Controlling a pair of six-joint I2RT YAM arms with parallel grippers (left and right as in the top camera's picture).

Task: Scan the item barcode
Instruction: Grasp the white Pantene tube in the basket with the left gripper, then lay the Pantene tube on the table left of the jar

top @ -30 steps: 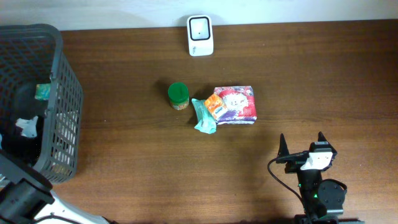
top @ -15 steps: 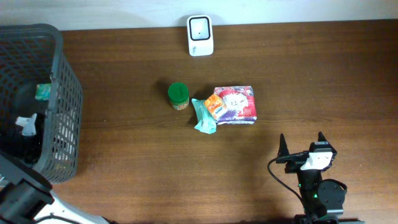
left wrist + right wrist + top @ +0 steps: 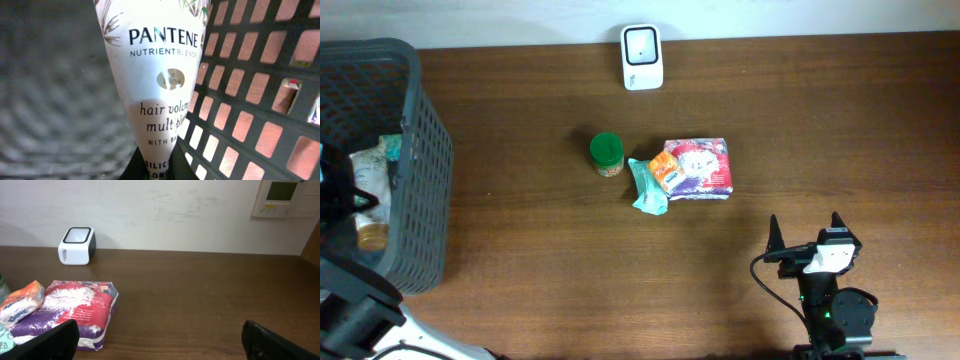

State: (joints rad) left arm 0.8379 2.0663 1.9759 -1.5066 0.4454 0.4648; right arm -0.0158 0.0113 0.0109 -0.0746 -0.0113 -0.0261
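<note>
The tube is held inside the basket at the left end of the counter, clamped around its middle by the left fingers, with its printed front turned to the wrist camera. The right fingers are spread wide and hold nothing. The scanner stands well apart, at the far edge. A grip around the middle of a smooth, tapering tube is judged liable to slip or swing when lifted, and the basket wall could be caught on the way out. No barcode is seen, so it may be presented facing away from the scanner
</note>
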